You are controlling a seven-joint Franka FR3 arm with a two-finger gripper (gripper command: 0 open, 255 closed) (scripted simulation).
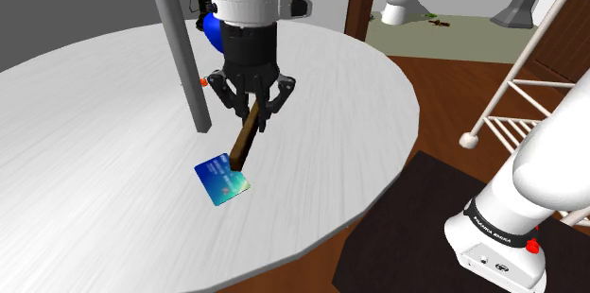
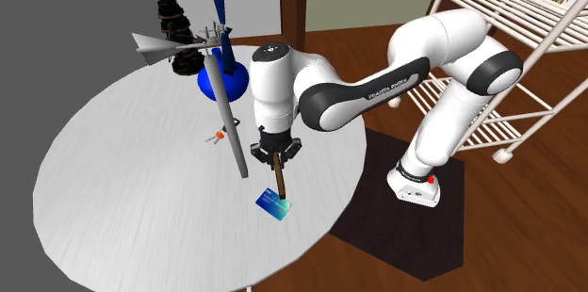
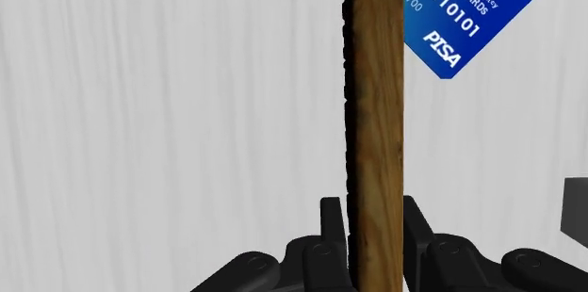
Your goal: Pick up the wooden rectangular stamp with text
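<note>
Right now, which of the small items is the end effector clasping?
The long wooden stamp, clasped at one end by the end effector. The blue card lies on the table; the small orange piece sits apart by the grey pole.

The stamp is a long, narrow block of brown wood with visible grain and a dark, rough strip along one long side. It hangs tilted, with its upper end clasped in the gripper and its lower end over the blue card.
</note>
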